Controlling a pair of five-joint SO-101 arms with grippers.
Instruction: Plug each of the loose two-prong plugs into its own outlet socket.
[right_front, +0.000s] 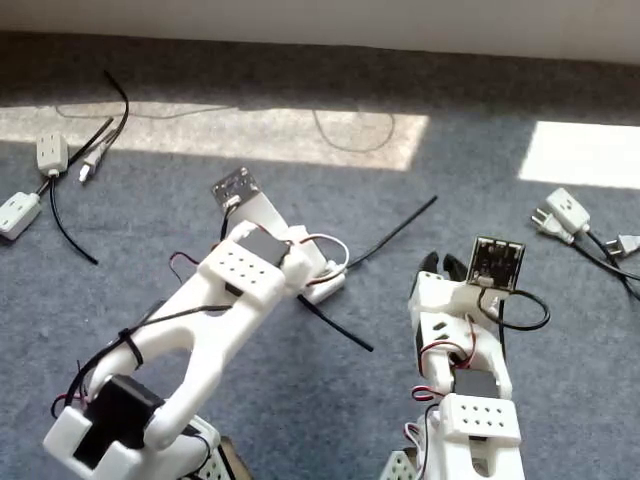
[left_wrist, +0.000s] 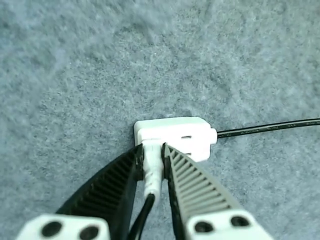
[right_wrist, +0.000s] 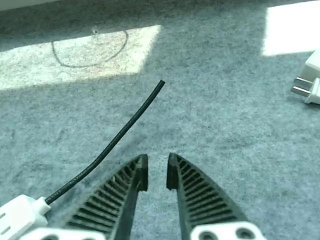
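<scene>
White plug pinched at its socket; the other arm has nothing in its grip.
Left jaws are clamped tight on the small white two-prong plug (left_wrist: 151, 172). The plug's nose sits against the white plastic outlet socket block (left_wrist: 185, 135) on the grey carpet (left_wrist: 75, 75), and a thin black cord (left_wrist: 270, 128) runs off the block's far end. Right jaws stand a narrow gap apart, gripping nothing, low over the carpet beside that cord. Over on the high view's right side lies another white plug (right_wrist: 314, 80), loose, prongs showing. A further white socket block (right_front: 50, 152) rests far left.
</scene>
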